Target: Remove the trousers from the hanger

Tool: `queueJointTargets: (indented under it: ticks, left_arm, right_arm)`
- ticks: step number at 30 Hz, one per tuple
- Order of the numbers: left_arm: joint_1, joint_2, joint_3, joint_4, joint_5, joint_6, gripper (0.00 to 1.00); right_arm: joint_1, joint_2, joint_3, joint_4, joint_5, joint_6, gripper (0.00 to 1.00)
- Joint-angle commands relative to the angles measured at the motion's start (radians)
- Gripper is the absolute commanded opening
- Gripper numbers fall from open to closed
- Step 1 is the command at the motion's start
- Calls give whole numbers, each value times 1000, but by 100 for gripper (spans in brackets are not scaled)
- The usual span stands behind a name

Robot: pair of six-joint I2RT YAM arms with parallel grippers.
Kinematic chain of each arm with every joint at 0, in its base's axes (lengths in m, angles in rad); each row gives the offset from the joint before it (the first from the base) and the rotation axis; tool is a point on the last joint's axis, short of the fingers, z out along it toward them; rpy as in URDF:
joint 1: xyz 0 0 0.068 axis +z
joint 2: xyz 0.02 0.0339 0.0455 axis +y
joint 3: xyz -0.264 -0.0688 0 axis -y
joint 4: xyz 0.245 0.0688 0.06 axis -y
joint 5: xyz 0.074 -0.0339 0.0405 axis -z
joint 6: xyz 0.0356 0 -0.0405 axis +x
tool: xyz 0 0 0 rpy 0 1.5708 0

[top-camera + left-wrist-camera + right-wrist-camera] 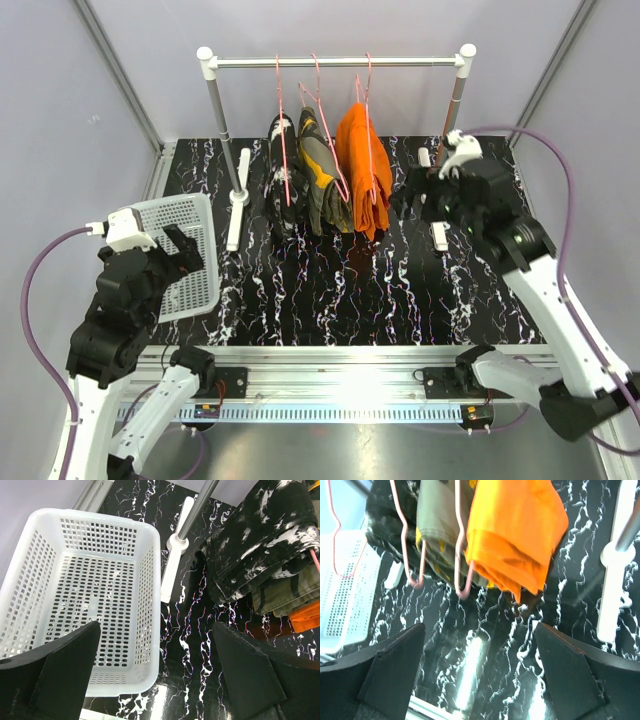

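Three folded trousers hang on pink hangers (318, 105) from a white-and-silver rail (335, 62): bright orange (363, 180) on the right, dark olive with a yellow-orange patch (322, 185) in the middle, black with white speckles (281, 175) on the left. The right wrist view shows the orange pair (515, 530), the olive pair (437, 525) and the hanger ends. My right gripper (412, 196) is open and empty, just right of the orange pair. My left gripper (183, 250) is open and empty above the white basket (190, 260).
The white perforated basket (85, 595) lies at the left on the black marbled table (400, 290). The rail's white feet (238, 200) and uprights (222, 120) stand at both sides of the clothes. Grey walls enclose the table.
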Motion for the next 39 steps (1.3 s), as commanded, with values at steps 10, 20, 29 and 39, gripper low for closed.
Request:
queueJointTargets:
  ticks: [10, 20, 29, 39]
  left_arm:
    - [-3, 23, 28, 15, 40, 20, 99]
    - [-3, 11, 20, 1, 35, 28, 99]
    - [-3, 9, 11, -4, 40, 34, 99]
    - [-3, 31, 25, 15, 98, 34, 99]
  right_arm:
    - [35, 496, 560, -160, 109, -73, 95]
    - [67, 714, 650, -119, 212, -101, 60]
    - [67, 766, 636, -10, 212, -113, 9]
    - [67, 714, 662, 42, 258, -149, 0]
